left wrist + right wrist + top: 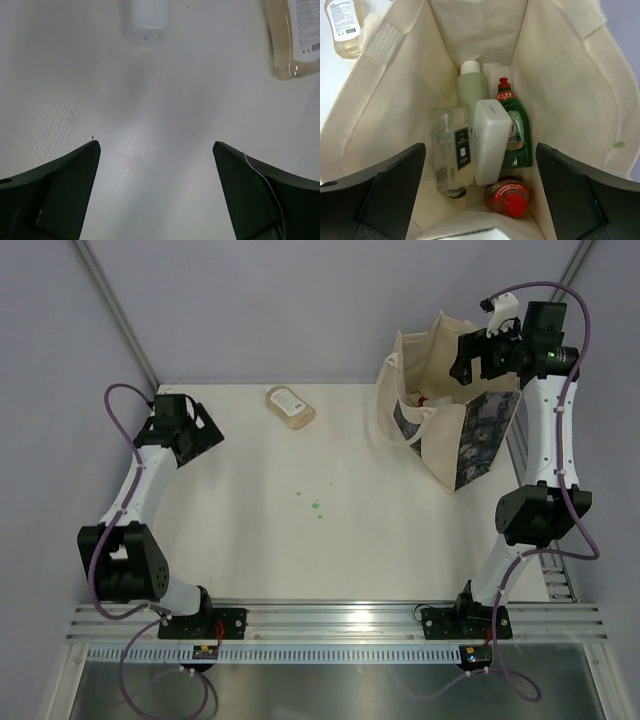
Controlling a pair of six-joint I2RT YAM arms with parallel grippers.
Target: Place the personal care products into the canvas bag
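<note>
**Overhead and wrist views, bag partly filled.** The canvas bag [452, 415], a cream tote with dark floral printed panels, stood upright at the far right of the table [300, 530] with its mouth open. The right wrist view looked straight down into it. Five containers lay together on its floor:

- a pale-green white-capped bottle [472, 87] at the far end
- a green red-capped bottle [516, 135] just beside it
- a white tube [490, 142] resting over the green bottle's left edge
- a clear black-capped bottle [450, 150] with a dark label, touching the tube
- a red red-capped bottle [512, 197] nearest the camera

The beige pouch [290, 406], with a white label, lay flat on the table's far edge, left of the bag and apart from it.

The right gripper [480, 355] hung over the bag's mouth with its fingers spread wide, gripping nothing. The left gripper [156, 150] was well above bare table at the far left, its jaws equally wide and empty.

The lower corners of the bag's interior were covered by the right gripper's dark fingers. The pouch was cut off by the frame edge in both wrist views, and its label print was too small to read. A pale blurred shape [145, 20] at the top of the left wrist view could not be identified
</note>
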